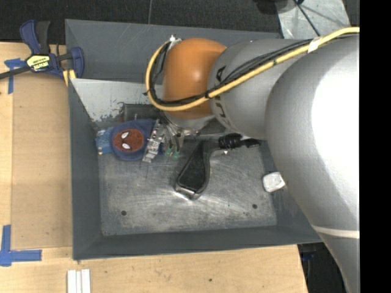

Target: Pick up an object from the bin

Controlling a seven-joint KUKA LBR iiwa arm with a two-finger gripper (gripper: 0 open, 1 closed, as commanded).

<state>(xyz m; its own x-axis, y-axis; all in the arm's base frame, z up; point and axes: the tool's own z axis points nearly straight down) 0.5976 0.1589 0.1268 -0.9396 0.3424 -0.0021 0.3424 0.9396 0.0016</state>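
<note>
The tool hangs low by the far edge of the bin, just beside a blue toy with a red mask face. This toy is the nearest thing to pick. I cannot tell if the tool is apart or together. A black handle lies in the middle.

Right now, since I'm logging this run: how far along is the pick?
Done: the gripper is low inside the bin, next to the blue toy with a red spider face. In hand: nothing visibly gripped; that toy, the black wedge-shaped tool and the small white piece all lie on the floor. Left: closing on one thing and lifting it out.
</note>
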